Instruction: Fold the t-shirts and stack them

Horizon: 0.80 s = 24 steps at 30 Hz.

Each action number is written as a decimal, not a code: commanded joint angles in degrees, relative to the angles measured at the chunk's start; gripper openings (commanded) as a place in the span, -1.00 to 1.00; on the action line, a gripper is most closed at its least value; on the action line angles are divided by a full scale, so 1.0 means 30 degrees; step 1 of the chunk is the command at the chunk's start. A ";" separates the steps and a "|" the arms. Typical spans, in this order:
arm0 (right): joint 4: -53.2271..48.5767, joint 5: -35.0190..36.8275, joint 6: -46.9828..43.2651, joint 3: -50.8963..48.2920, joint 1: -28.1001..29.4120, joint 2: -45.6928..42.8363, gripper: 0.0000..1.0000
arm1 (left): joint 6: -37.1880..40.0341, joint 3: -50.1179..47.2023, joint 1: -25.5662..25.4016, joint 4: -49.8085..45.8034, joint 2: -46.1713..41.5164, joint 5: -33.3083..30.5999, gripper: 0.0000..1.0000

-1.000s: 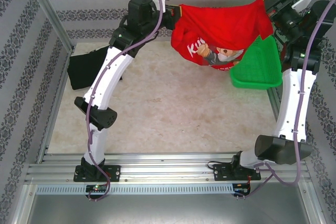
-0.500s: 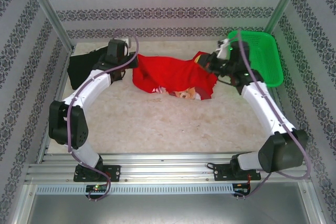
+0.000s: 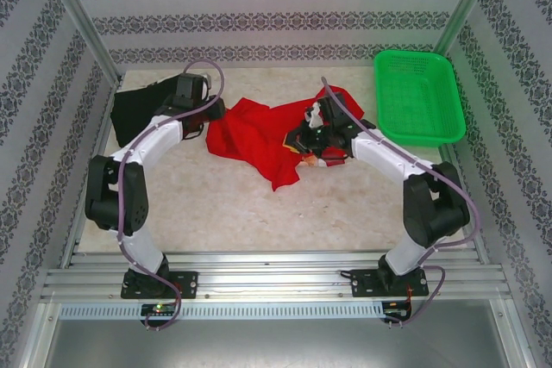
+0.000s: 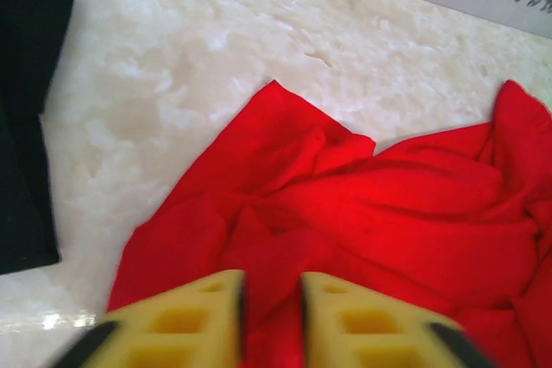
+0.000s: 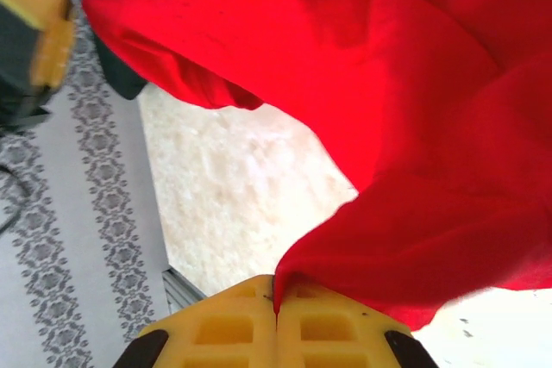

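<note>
The red t-shirt (image 3: pixel 259 137) lies rumpled at the far middle of the table (image 3: pixel 259 213), with the black t-shirt (image 3: pixel 138 114) well to its left. The step in hand looks like laying it flat for folding. The left gripper (image 4: pixel 272 290) hovers over the cloth's edge, fingers slightly parted and pinching nothing visible. The right gripper (image 5: pixel 276 295) is clamped on a fold. The next move calls for a fresh corner hold and a taut pull. A second ago the shirt hung stretched between both raised arms.

A red t-shirt (image 4: pixel 362 213) is glowing ahead of the yellow left gripper (image 4: pixel 272 289); a black t-shirt (image 4: pixel 26 127) is showing leftward, over cream-mottled worktop (image 4: pixel 172 40).
</note>
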 commanded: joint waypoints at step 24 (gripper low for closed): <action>-0.3501 0.2410 -0.4770 -0.3297 -0.5210 -0.5182 0.70 | -0.5205 -0.3530 -1.0899 -0.4619 -0.3379 0.2430 0.85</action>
